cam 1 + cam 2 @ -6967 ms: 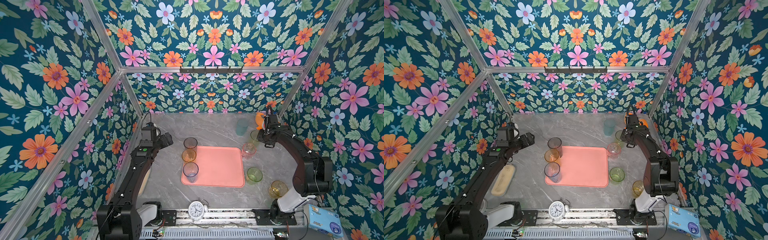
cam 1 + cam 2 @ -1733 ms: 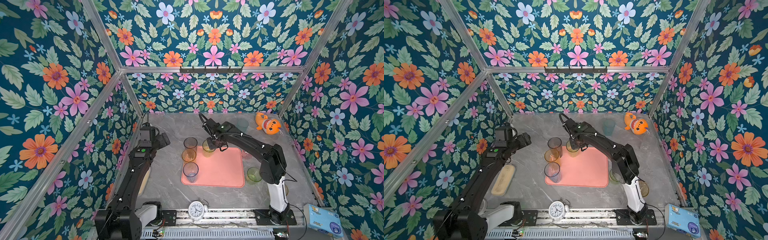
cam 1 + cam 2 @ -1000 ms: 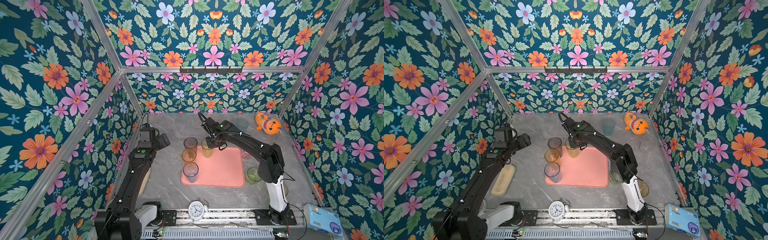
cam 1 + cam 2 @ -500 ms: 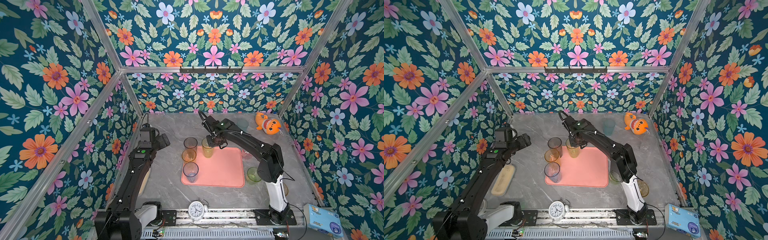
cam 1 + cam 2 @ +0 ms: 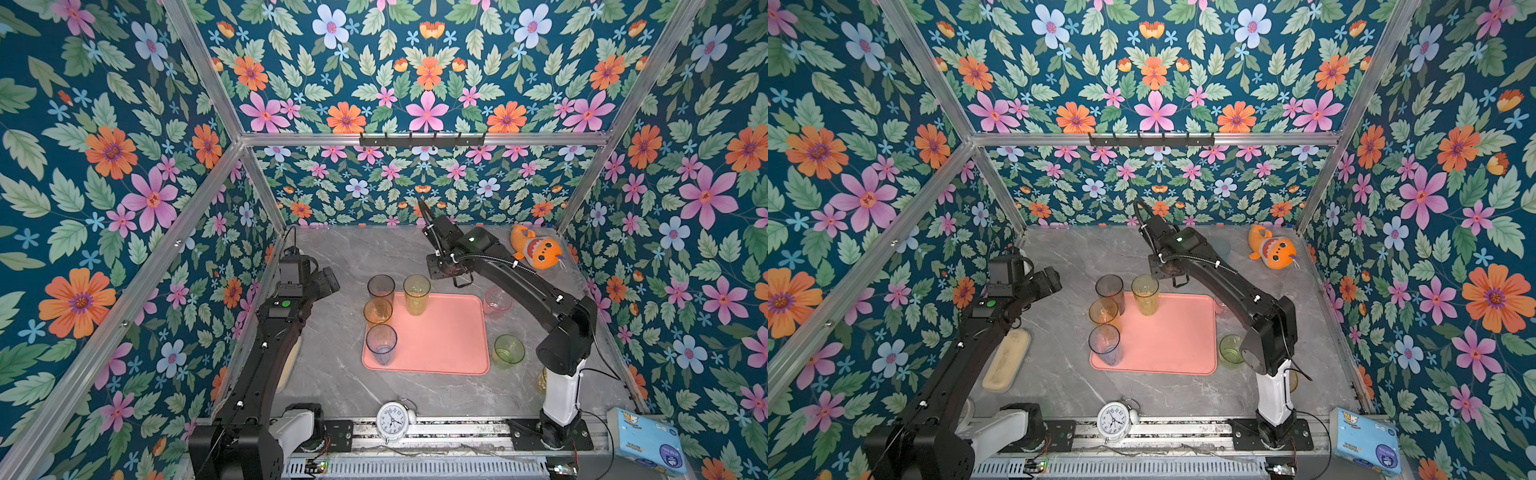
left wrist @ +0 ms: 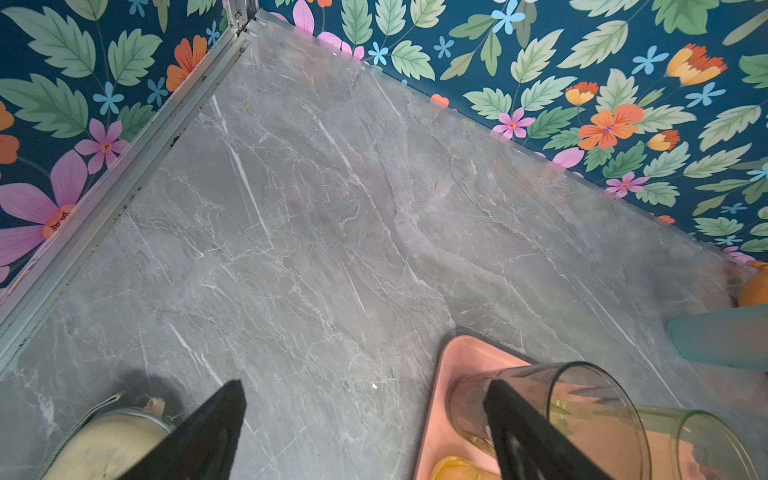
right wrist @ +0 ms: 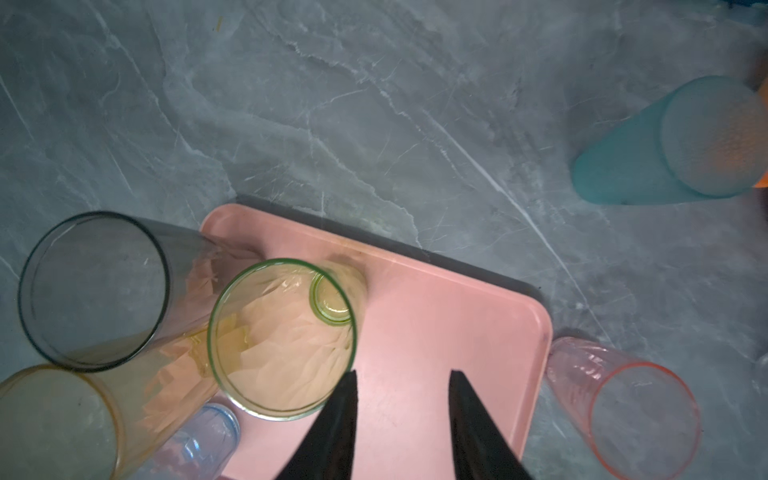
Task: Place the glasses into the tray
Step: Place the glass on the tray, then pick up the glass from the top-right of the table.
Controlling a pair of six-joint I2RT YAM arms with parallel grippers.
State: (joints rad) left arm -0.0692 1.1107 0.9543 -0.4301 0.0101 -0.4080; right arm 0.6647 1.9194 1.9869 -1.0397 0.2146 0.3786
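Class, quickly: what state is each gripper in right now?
Left gripper: open, holding nothing.
Right gripper: open, holding nothing, beside the tall yellow see-through glass.

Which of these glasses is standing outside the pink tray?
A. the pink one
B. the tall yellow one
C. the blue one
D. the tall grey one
A: the pink glass stands on the grey table beside the tray, while the grey glass, the blue glass and the yellow glass all stand on the tray.
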